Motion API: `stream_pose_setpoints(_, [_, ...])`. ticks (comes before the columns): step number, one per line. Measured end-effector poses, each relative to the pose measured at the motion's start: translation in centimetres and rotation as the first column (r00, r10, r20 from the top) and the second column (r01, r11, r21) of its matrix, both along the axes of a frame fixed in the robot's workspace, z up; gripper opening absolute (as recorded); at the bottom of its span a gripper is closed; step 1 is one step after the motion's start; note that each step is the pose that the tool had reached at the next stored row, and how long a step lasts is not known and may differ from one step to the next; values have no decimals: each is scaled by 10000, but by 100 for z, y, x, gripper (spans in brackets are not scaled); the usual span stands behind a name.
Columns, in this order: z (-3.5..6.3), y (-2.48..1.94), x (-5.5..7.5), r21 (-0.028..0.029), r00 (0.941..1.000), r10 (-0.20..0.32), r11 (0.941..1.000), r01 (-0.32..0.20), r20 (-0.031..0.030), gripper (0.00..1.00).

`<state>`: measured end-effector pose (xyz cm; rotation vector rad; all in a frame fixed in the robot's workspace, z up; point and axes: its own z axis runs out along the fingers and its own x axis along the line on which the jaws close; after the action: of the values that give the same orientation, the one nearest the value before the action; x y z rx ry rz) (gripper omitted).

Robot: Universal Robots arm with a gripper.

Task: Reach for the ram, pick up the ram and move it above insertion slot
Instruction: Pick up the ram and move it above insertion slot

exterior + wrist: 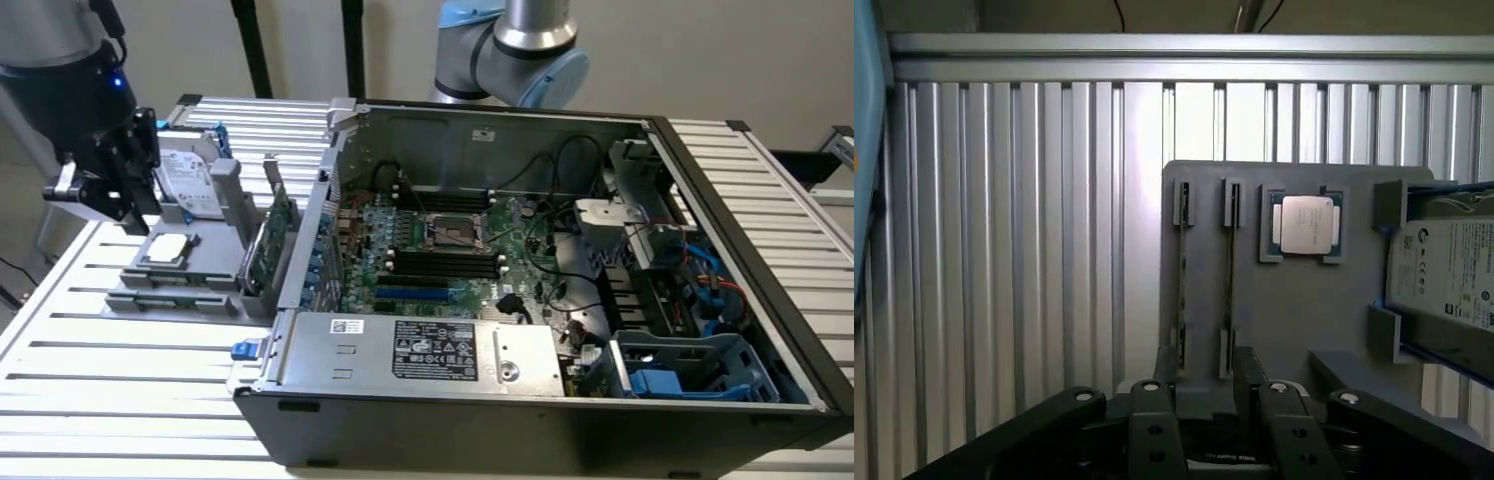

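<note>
Slatted metal table — ram on edge in grey holder, near the spread-open tool.

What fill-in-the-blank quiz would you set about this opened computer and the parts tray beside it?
1. The black gripper hangs over the grey plastic parts tray, to the exterior view's ____ of the open black computer case.
2. The circuit board inside that case is coloured ____.
3. On the tray, the square silver processor chip lies between the thin ram sticks and the silver ____.
Missing words: left; green; hard drive.
</note>
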<state>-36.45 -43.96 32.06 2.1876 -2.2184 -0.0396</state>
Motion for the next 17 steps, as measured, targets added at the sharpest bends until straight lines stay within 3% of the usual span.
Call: stream_pose_setpoints(17, [-309, 0, -28, 0, 9991, -419, 9991, 419, 1, 36])
